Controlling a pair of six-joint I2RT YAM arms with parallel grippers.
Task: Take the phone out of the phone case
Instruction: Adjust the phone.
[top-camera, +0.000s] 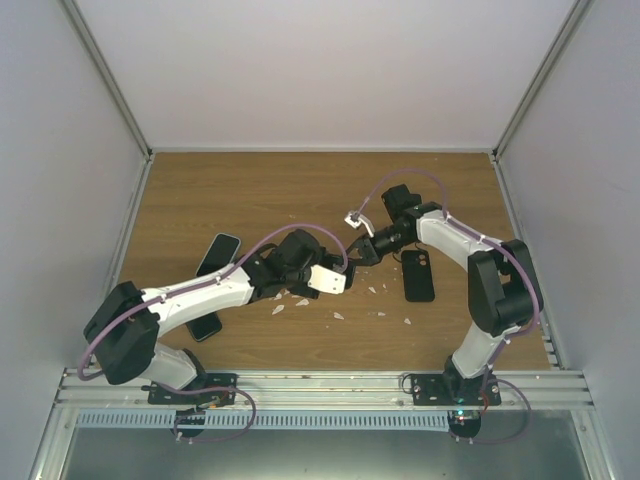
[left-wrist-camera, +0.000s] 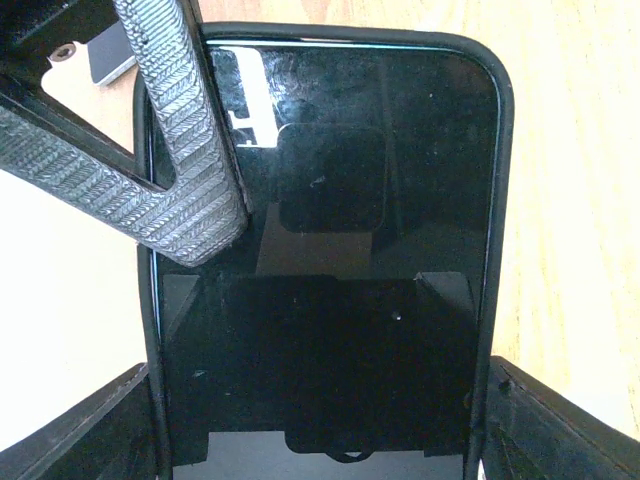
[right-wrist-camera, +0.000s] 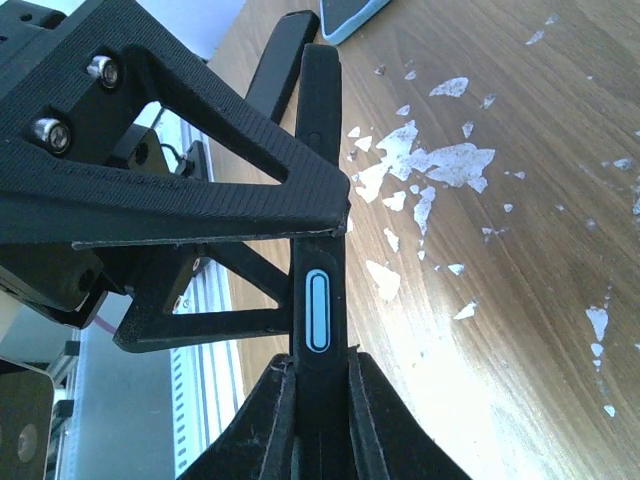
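You're clamping left claw (left-wrist-camera: 320, 400) across the case (left-wrist-camera: 505, 150), right claw (right-wrist-camera: 318, 372) pinching its edge, so squeezing risks trapping the phone (left-wrist-camera: 330, 200) or slipping.

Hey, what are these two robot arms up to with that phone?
They are working a phone out of its black case. The left arm has its jaws closed across the cased phone's sides, holding it over the wooden table. The right arm has one finger laid across the screen near a corner. The phone is still seated in the case.
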